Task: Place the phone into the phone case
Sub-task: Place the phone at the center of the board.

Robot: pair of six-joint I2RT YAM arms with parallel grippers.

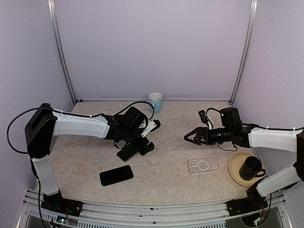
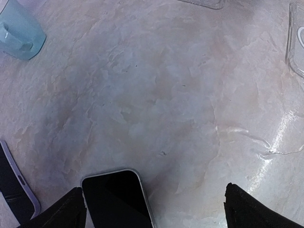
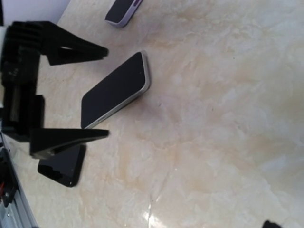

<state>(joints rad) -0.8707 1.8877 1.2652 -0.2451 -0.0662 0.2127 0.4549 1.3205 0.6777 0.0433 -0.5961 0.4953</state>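
while left hand [image 2: 153, 190] gapes wide over the phone [image 2: 116, 199], right hand [image 1: 186, 138] hovers wide; phone case [image 1: 203, 165] lies toward front-right corner of counter [image 1: 166, 118].

White link covers [image 1: 78, 126] over black joint housings [image 1: 38, 130]; black cables [image 1: 7, 133] routed externally; black wedge-shaped fingers [image 3: 71, 50]; green indicator [image 1: 236, 124] near right wrist.

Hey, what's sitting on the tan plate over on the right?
A dark mug stands upright on the tan plate, toward its right side. The plate surface beneath the mug is covered, and the mug's inside is too dark to make out.
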